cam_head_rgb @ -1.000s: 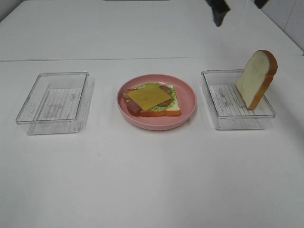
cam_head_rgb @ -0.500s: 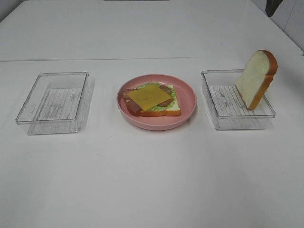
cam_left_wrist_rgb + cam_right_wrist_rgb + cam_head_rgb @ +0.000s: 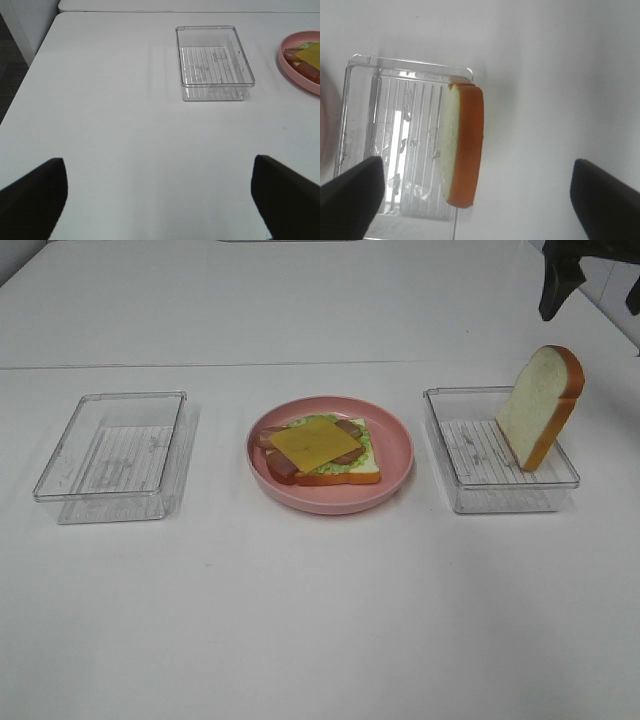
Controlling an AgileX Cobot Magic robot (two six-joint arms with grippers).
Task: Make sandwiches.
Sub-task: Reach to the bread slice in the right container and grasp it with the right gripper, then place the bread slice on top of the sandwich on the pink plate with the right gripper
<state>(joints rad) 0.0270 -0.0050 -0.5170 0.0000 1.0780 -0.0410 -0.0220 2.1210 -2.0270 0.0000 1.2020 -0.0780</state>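
One bread slice [image 3: 540,405] remains, leaning in the right tray [image 3: 490,485]; the right hand [image 3: 590,280], jaws apart, has returned above it.

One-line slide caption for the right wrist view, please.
Open right end effector above a bread slice leaning on edge against the clear tray.
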